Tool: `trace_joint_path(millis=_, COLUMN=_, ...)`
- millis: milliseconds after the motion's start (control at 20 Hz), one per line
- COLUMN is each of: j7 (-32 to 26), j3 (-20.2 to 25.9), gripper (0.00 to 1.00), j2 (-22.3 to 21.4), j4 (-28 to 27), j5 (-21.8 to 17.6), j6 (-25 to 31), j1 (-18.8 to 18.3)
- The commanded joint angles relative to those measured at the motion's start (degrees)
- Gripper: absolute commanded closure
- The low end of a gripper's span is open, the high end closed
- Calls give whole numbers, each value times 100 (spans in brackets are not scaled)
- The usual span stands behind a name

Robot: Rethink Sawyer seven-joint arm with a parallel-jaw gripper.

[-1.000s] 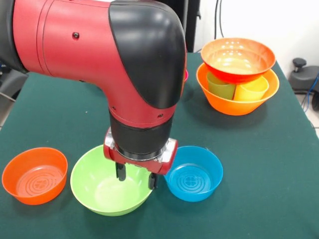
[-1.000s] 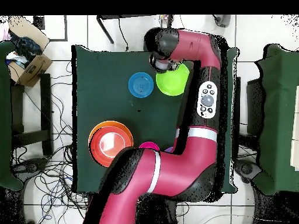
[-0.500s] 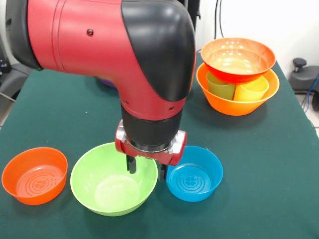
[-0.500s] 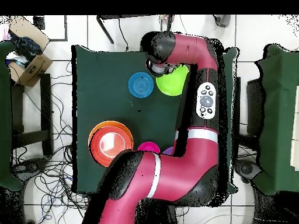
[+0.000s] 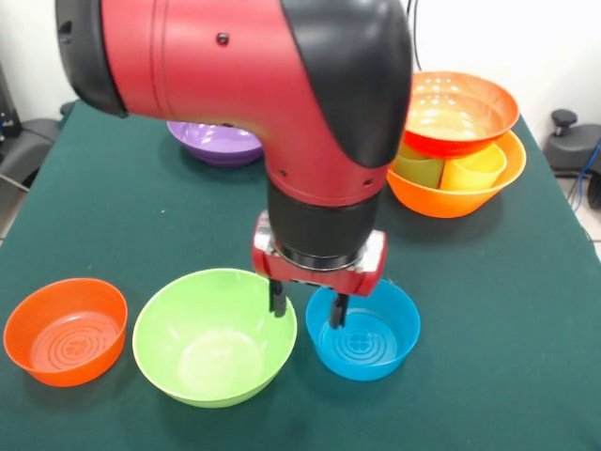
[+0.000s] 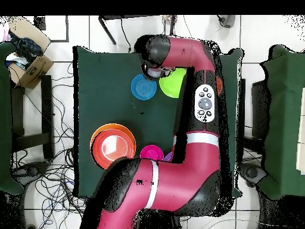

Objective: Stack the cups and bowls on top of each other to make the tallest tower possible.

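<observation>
The gripper [image 5: 308, 308], fingers apart, hovers above the gap between the blue bowl [image 5: 366, 329] and the lime bowl [image 5: 214, 335].

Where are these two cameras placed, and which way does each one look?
Front view: raised, across the table, looking down at the green cloth and into the bowls; the red and black arm comes down from above, its open claw hovering above the gap between the blue bowl and the lime green bowl.
Overhead view: above the table, looking straight down; the whole arm shows, bent over the cloth.
Both share the claw, the blue and lime green bowls, and the big orange bowl holding stacked pieces.
</observation>
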Motion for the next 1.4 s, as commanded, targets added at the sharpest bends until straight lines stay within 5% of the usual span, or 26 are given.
trace_joint_path(millis=50, j7=-472, j3=314, gripper=0, j2=-167, j4=862, j5=-86, j6=-550, j1=257)
trace_joint_path(millis=450, j7=-328, j3=212, gripper=0, j2=-219, j4=1244, j5=-220, j6=-1242, j1=371)
trace_joint_path(millis=900, j7=-227, j3=134, gripper=0, j2=183, j4=549, j5=-275, j6=-923, j1=611)
trace_joint_path(millis=1400, j7=198, j3=132, gripper=0, j2=192, j4=786, j5=-160, j6=-1326, j1=844)
